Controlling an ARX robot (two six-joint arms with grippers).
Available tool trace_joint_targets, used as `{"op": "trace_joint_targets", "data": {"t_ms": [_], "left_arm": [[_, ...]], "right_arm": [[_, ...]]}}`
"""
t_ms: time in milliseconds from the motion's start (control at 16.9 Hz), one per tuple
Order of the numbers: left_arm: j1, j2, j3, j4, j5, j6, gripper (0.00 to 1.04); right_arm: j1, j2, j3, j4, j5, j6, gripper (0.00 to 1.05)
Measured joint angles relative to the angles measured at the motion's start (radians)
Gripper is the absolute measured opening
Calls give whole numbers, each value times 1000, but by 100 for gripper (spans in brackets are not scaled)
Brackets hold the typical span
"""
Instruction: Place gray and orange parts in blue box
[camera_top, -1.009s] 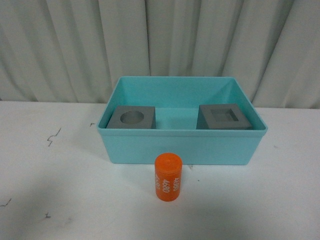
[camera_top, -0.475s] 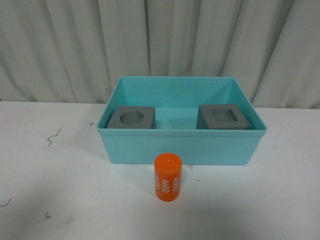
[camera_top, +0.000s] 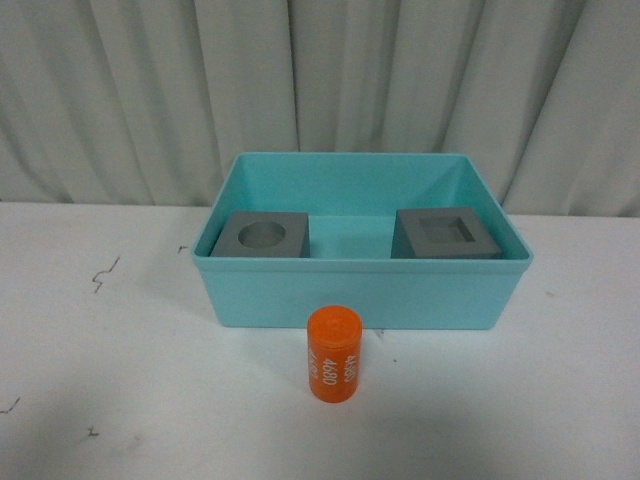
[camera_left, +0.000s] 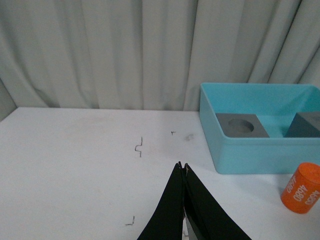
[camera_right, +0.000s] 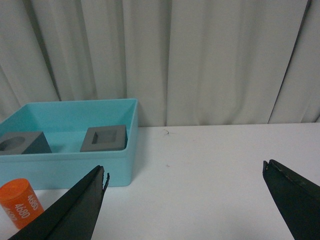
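While left end effector (camera_left: 183, 165) pinched empty, right (camera_right: 184, 168) gapes.

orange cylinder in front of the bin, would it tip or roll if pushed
The orange cylinder stands upright, taller than wide, so a high push might tip it. On its round side it would likely roll across the flat table.

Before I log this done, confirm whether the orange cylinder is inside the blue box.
No, the orange cylinder stands on the table in front of the blue box, outside its near wall.
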Motion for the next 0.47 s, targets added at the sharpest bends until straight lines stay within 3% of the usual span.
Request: {"op": "trace_joint_targets", "data": {"t_ms": [356, 415, 475], "left_arm": [[2, -48, 0, -1, -2, 0, 2], [2, -48, 0, 0, -3, 0, 7], [2, -48, 0, 0, -3, 0, 19]], "right_arm": [[0, 0, 0, 1, 0, 0, 98], [0, 0, 0, 0, 0, 0, 98], [0, 0, 0, 0, 0, 0, 98]]}}
